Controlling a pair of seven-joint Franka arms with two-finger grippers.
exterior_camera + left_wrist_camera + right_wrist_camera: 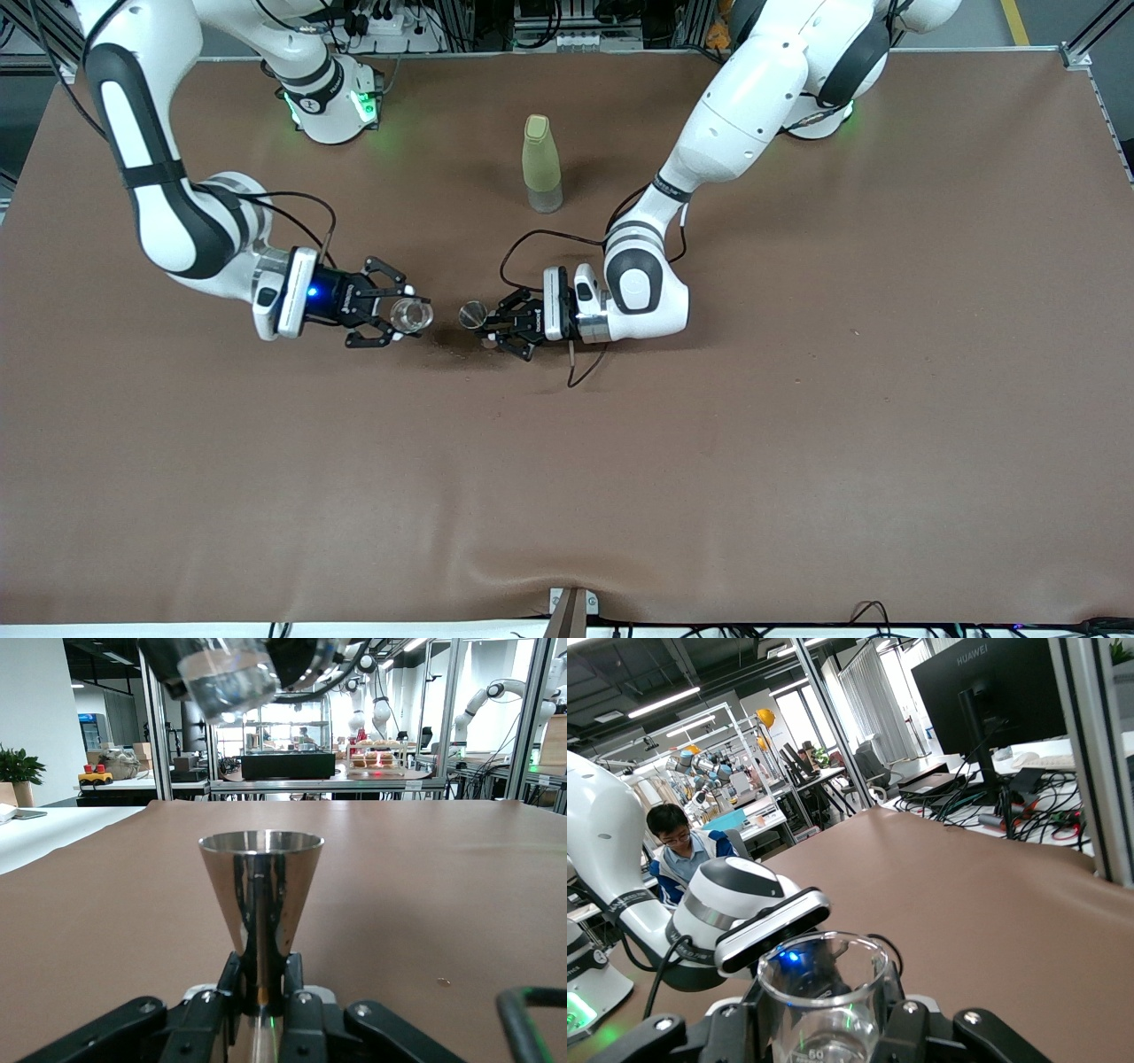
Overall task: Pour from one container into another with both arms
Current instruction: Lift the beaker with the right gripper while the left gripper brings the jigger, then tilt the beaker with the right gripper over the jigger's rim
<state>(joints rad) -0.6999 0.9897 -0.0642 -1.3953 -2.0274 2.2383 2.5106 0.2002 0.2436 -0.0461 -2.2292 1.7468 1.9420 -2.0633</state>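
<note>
The right gripper [400, 316] is clamped on a clear glass beaker [412, 315], a rigid, smooth and breakable vessel best held around its lower wall as seen in the right wrist view [824, 1010], and it holds the beaker over the brown table [797, 399] near the middle. Just beside it, toward the left arm's end, the left gripper [498, 326] is clenched on the narrow waist of a polished steel jigger [473, 314]: light, stiff and slippery. A pale green bottle [540, 164] stands upright, farther from the front camera.

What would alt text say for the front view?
Two robot arms face each other over a brown table: the right pincer holds a glass beaker, the left pincer a steel cup. A yellow-green bottle stands nearer the bases.
</note>
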